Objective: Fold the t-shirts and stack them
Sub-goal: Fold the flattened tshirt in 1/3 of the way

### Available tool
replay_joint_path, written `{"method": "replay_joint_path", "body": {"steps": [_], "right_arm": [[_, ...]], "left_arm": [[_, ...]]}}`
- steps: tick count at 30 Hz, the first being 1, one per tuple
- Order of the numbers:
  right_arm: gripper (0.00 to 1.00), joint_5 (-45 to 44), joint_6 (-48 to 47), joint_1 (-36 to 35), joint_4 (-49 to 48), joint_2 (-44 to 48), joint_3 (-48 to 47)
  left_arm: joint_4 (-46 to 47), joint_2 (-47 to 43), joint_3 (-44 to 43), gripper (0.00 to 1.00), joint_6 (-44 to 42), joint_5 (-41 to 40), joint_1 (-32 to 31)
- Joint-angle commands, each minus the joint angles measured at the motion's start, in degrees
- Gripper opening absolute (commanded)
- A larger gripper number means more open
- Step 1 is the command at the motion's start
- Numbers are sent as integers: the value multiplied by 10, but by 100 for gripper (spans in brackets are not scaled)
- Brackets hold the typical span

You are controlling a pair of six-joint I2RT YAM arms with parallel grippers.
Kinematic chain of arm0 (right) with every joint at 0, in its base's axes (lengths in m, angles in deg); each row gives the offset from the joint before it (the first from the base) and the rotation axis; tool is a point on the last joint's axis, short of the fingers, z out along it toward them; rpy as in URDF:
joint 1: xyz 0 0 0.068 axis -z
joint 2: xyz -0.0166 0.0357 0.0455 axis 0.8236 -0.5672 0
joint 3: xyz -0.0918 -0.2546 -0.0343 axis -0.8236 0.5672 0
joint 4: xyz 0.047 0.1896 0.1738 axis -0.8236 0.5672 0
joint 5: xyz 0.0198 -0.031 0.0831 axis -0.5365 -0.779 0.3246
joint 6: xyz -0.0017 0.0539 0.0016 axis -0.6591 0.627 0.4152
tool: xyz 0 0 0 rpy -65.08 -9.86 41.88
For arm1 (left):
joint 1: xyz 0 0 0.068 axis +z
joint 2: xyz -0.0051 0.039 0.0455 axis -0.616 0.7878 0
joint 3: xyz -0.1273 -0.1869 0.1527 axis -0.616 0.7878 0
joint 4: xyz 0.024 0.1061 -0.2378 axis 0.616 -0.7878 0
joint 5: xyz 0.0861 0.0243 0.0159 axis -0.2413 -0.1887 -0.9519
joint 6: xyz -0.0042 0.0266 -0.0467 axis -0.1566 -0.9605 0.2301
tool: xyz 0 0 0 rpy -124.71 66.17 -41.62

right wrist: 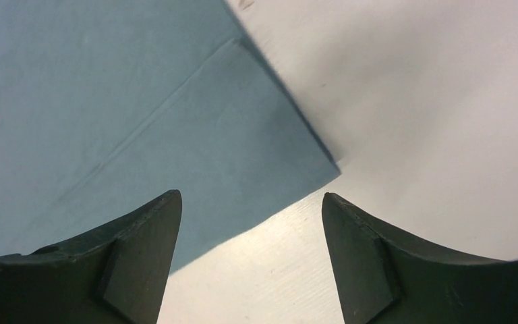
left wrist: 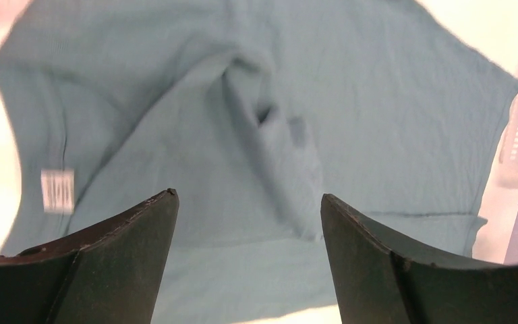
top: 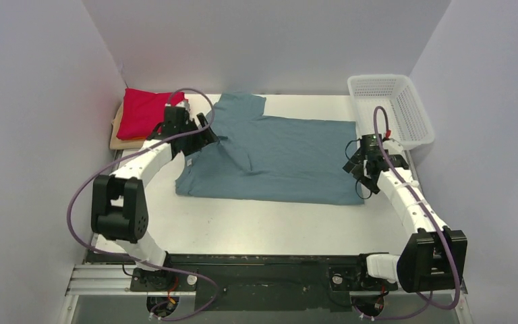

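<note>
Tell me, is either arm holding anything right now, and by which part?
Nothing is held. The left tool and the right tool are both open over the teal t-shirt, with no fabric pinched.

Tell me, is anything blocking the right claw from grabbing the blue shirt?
No, nothing visible is in the way. The right gripper hangs open just above the corner of the teal t-shirt, and only the white table lies beside that corner.

Left tool (left wrist: 248, 194) and right tool (right wrist: 250, 193) agape
</note>
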Motion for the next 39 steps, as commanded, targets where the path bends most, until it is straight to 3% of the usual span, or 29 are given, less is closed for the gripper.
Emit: {"method": "replay_joint_path", "body": {"steps": [1,6,16,23,28,33,36,39], "right_arm": [[71,37,-50,-55,-25,1,21],[72,141,-64,-83,-68,-99,12],[72,138,-47,-75,-90,-195,46],[72,148,-38,-72,-63,-111,153],[72,159,-10,-72,-29,-28,237],[71,169,15,-74,50,101,295],[71,159,18,-76,85,179,289],[72,163,-11,-78,84,214,255]], "left_arm": [[35,-91,126,88,42,6,-8],[60,-98,210,90,60,10,-6],[2,-57,256,92,56,-51,2],[-81,-149,372,93,120,-62,1],[-156,-291,467,94,167,-69,-15],[-235,-464,481,95,226,-80,-60],[-290,-518,469,95,252,-103,-82],[-273,-549,452,95,245,-105,-85]]}}
